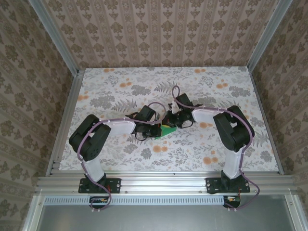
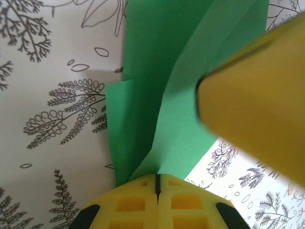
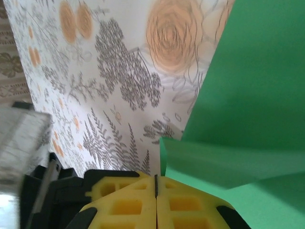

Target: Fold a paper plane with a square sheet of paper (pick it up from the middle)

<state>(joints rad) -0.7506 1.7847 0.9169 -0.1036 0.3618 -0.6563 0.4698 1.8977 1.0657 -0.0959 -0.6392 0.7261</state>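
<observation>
Paper could rip here. The thin bright green sheet of paper (image 1: 167, 129), partly folded, is over the middle of the flowery worktop (image 1: 120, 159). The yellow left fingers (image 2: 138, 187) and yellow right fingers (image 3: 133, 188) both pinch it tight. Pulling apart might tear it, and a twist might bend the folds crooked.

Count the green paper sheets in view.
1: a partly folded green sheet mid-table, pinched by the left gripper and right gripper. Another could lie hidden under the grippers.
</observation>
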